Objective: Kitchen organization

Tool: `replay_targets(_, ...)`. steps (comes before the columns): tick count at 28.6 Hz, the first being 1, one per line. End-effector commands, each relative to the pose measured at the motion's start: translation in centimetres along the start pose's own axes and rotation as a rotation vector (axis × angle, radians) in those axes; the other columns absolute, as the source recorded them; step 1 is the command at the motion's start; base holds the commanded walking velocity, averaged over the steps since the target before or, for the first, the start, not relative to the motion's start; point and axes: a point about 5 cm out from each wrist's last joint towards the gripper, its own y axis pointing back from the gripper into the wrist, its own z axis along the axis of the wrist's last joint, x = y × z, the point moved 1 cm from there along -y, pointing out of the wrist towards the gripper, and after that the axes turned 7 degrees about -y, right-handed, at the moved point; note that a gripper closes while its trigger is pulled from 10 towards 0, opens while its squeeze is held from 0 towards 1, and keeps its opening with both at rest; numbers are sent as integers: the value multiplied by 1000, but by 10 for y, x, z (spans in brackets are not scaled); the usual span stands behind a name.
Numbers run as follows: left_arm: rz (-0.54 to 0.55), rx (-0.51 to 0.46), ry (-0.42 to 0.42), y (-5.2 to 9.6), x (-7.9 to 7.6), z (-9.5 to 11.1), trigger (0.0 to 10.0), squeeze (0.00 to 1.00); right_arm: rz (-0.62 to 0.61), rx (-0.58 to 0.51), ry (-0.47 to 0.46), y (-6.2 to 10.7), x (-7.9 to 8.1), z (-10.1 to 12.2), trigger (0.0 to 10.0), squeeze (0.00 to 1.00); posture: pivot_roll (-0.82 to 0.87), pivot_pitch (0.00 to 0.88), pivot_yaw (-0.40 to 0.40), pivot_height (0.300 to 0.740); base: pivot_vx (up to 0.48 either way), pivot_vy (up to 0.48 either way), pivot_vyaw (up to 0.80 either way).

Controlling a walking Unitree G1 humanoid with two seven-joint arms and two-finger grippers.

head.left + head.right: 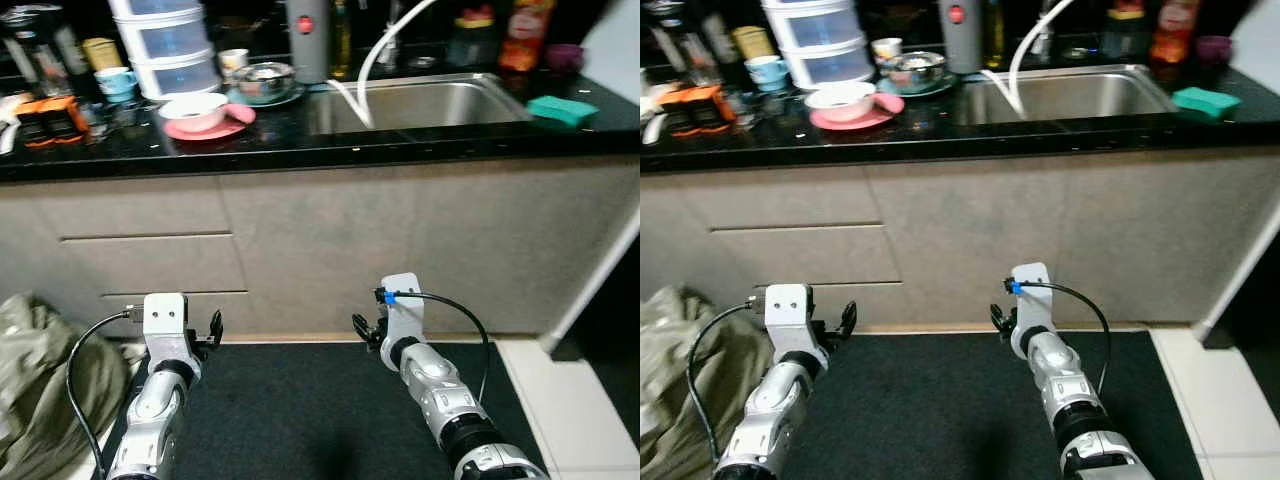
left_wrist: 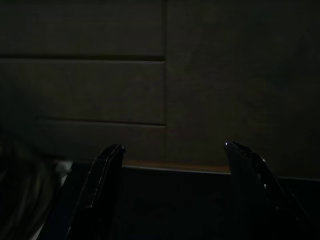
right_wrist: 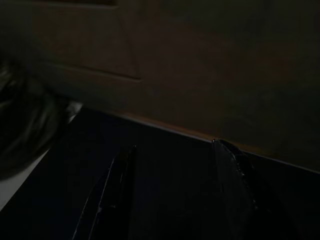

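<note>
The black stone countertop (image 1: 300, 150) is being faced from a short way back, with both arms being held low over the dark floor mat (image 1: 330, 410), in front of the grey cabinet fronts (image 1: 400, 240). The left gripper (image 2: 170, 165) is being held open and empty, its two black fingers spread wide; the right gripper (image 3: 172, 165) is likewise being held open, with nothing between its fingers.

No object is being handled yet, so the approach stage appears to be in hand. The things to be tidied are being kept on the counter to the left of the stainless steel sink (image 1: 430, 100): a white bowl on a pink plate (image 1: 200, 115), a shiny metal bowl on a teal saucer (image 1: 265, 82), a pale blue cup (image 1: 117, 80) and a white stacked plastic drawer unit (image 1: 165, 45). A green sponge (image 1: 562, 110) is lying to the right of the sink.

Probably a step closer and a raised arm are being called for next, since the counter is sitting well above both grippers.
</note>
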Motion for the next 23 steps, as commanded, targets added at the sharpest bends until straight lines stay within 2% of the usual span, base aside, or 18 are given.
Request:
replay_targets(1,1,-6,19,1,-2,-1,10000,0,15,1,-4,-1,1,0,10000,0,58,0,35,740,0,0,794)
replay_targets(7,21,-22,35,1,1,3,10000,0,21,-4,-22,0,-1,1,10000,0,78,0,15,740,0,0,784)
replay_targets(9,23,-27,35,2,2,3,10000,0,28,-21,-32,0,0,3,10000,0,80,0,19,740,0,0,0)
replay_targets(11,20,-42,21,2,4,7,10000,0,29,-72,-80,1,-1,10,10000,0,84,0,24,740,0,0,0)
replay_targets(16,-19,-65,23,4,2,12,10000,0,24,-98,-99,1,-2,14,10000,0,87,0,22,740,0,0,0)
replay_targets(20,-44,-82,33,4,-5,16,10000,0,66,-150,-115,-1,6,24,10000,0,82,0,24,740,0,0,0)
replay_targets(23,-67,-75,52,4,-15,13,10000,0,99,-183,-114,-2,12,33,10000,0,80,0,21,740,336,0,0)
